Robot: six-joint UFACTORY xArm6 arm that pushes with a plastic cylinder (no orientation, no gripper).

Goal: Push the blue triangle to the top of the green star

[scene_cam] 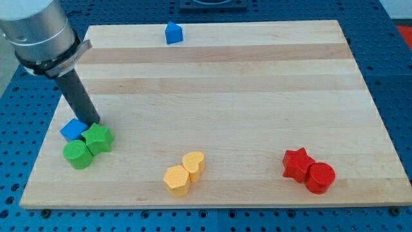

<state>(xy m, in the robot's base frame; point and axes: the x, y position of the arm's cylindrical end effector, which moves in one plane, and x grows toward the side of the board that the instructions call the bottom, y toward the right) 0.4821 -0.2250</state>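
Nearest the view's bottom, a yellow hexagon-like block (176, 180) sat touching a yellow heart-shaped block (194, 164) just above and right of it, both low and centre on the wooden board (257, 96). At lower right a red cylinder (320, 177) pressed against a red star (297, 163) on its left. At lower left, a green cylinder (78, 154) lay touching the green star (98, 138), which sat just up and to the right of it. A blue block (73, 129), a small one whose exact shape I could not settle, rested against the upper-left side of the green star and just above the green cylinder, so the three formed a tight cluster. The dark rod slanted down from the arm's grey body in the upper left of the frame, and my tip (94, 122) met the board right at the top edge of that cluster, beside the blue block's right corner and just above the green star; whether it truly touched either I could not tell. The arm carried no hand, only the rod, holding nothing. Farthest off, at the view's top edge and left of centre, a second blue block (173, 33), peaked like a little house or triangle, stood alone, well apart from everything else.
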